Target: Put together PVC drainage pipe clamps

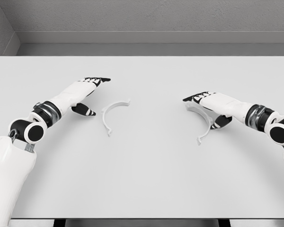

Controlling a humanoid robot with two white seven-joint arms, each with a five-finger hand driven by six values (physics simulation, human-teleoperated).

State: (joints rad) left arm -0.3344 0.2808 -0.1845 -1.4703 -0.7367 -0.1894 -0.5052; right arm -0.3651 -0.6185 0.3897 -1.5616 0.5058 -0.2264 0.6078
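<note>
Here two clamp halves lie flat on the white table [146, 179], well apart from each other. The left half [111, 114] sits near the middle of the table, just right of the left hand [87, 92] and clear of it; a small gap shows between the thumb tip and the arc. The right half [204, 126] lies under and beside the right hand [209, 105], its far end hidden below the fingers, so whether they touch cannot be told.

Each half is a thin, pale half-ring with a small tab bent outward at each end. The left one opens toward the right and near side, the right one opens toward the left.

The left arm comes in from the lower left, forearm angled up and right, palm down. Its fingers [98, 80] stretch out straight toward the far right, the thumb [84, 110] splayed down toward the near side; the hand is spread and holds nothing. The right arm enters from the right edge, forearm pointing left. Its fingers [195, 98] reach out flat to the left, the thumb [221, 123] hanging near the arc, and nothing is gripped.
</note>
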